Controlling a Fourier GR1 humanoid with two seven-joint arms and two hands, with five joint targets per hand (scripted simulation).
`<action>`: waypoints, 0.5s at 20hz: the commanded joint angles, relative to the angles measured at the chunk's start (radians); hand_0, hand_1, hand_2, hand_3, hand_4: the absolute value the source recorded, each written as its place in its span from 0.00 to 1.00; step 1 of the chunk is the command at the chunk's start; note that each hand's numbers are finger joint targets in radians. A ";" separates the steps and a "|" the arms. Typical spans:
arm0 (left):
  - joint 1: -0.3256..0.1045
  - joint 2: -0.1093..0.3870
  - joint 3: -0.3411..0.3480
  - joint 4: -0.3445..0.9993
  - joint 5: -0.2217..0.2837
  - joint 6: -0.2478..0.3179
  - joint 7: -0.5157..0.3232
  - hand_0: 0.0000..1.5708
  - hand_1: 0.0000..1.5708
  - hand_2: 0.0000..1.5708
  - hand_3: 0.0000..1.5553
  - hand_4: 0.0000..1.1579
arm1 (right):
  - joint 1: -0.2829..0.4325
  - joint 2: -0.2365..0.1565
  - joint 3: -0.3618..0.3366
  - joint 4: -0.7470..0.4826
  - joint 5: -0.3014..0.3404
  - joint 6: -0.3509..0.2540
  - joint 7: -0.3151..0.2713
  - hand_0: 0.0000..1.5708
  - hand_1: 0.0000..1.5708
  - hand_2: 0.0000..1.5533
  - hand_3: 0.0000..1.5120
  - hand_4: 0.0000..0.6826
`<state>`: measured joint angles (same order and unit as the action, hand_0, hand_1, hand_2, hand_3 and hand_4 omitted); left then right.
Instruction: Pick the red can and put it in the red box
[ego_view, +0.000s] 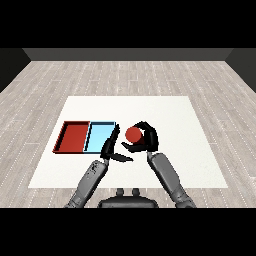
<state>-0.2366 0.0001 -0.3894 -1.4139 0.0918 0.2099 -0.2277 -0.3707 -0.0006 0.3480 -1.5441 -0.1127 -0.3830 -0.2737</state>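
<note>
My right hand (148, 139) curls round the red can (133, 134), just right of the light blue tray (100, 137). Left hand (111, 146) hangs w/ fingers straight, beside that tray. Risk: red tray (74, 137) sits left of the blue one, so I may clip my left hand or release early.

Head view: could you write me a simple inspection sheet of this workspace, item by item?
Surface: white table on a wood-plank floor.
Job's things: red can held to the right of both trays; red tray holds nothing, light blue tray beside it holds nothing.
Clutter: nothing seen.
Hands: right hand curled round the can; left hand with straight fingers, holding nothing.
Cables: nothing seen.
Surroundings: dark walls behind the floor.
</note>
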 joint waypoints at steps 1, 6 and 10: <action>-0.075 0.000 -0.054 0.105 0.049 0.073 -0.025 0.00 0.00 0.00 0.00 0.00 | 0.022 0.001 0.072 -0.065 0.007 -0.078 0.040 0.93 0.93 0.92 0.92 0.96; -0.048 0.000 -0.081 0.057 0.065 0.090 0.013 0.00 0.00 0.00 0.00 0.00 | -0.037 0.001 0.082 0.030 -0.024 -0.072 -0.024 0.94 0.94 0.92 0.92 0.97; -0.045 0.000 -0.090 0.074 0.112 0.057 -0.038 0.00 0.00 0.00 0.00 0.00 | 0.080 0.001 0.105 -0.093 0.006 -0.043 -0.005 0.93 0.93 0.93 0.92 0.98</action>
<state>-0.2742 0.0007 -0.4546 -1.3503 0.1688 0.2582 -0.2532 -0.3639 -0.0003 0.4155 -1.5557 -0.1255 -0.4256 -0.2944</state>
